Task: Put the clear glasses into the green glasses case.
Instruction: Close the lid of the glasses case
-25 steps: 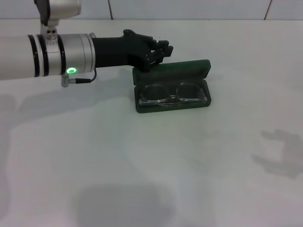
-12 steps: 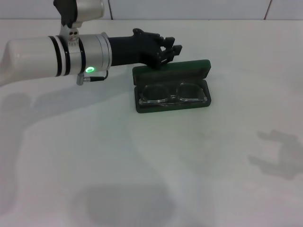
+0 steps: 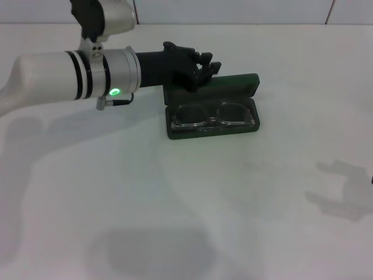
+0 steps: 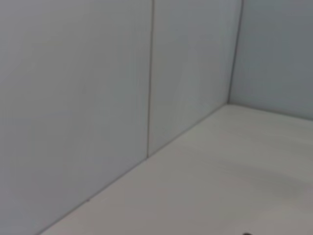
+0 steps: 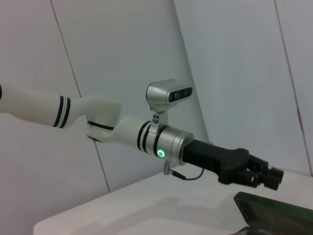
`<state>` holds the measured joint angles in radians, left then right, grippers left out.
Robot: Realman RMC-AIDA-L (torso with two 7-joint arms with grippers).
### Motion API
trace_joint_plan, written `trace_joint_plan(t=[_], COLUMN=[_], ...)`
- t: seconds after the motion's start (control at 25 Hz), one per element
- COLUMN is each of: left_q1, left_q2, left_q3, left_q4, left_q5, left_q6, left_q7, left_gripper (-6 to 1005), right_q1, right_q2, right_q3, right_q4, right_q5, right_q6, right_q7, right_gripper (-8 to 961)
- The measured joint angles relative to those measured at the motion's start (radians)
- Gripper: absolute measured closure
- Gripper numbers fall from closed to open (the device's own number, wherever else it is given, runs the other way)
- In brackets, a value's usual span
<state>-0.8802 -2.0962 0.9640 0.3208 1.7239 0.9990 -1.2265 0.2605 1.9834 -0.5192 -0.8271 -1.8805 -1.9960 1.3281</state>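
The green glasses case (image 3: 175, 133) lies open on the white table (image 3: 186, 204), its lid (image 3: 233, 85) standing up at the back. The clear glasses (image 3: 213, 115) lie inside it, lenses up. My left gripper (image 3: 205, 65) hovers just behind the lid's left end, partly open and holding nothing. In the right wrist view the same left gripper (image 5: 270, 177) hangs slightly above the lid's edge (image 5: 274, 203). The right gripper itself does not show in any view.
A tiled wall (image 3: 233, 10) runs along the table's far edge. The left forearm (image 3: 64, 76) spans the back left of the table. A shadow (image 3: 344, 189) falls on the table at the right.
The left forearm has swung to the right. Its gripper moved right along the back of the lid, then settled slightly lower and back. Case and glasses have not moved.
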Motion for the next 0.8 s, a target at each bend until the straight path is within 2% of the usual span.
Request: trace_joint_plan(t=[0.16, 0.8], left_q1=[-0.001, -0.002], left_q2=[-0.002, -0.002], left_q3=[0.030, 0.056], left_q4=[0.000, -0.002], left_q5=[-0.001, 0.000], left_q6=[-0.020, -0.039], left_q7=[-0.003, -0.002], left_gripper=[743, 759], right_q1=[0.002, 0.014], right_q2=[0.000, 0.000], right_q3=[0.001, -0.001], right_q4=[0.001, 0.025], right_q5=[0.000, -0.001], right_q6=[0.006, 0.028], right_q7=[-0.001, -0.019], right_gripper=[213, 214])
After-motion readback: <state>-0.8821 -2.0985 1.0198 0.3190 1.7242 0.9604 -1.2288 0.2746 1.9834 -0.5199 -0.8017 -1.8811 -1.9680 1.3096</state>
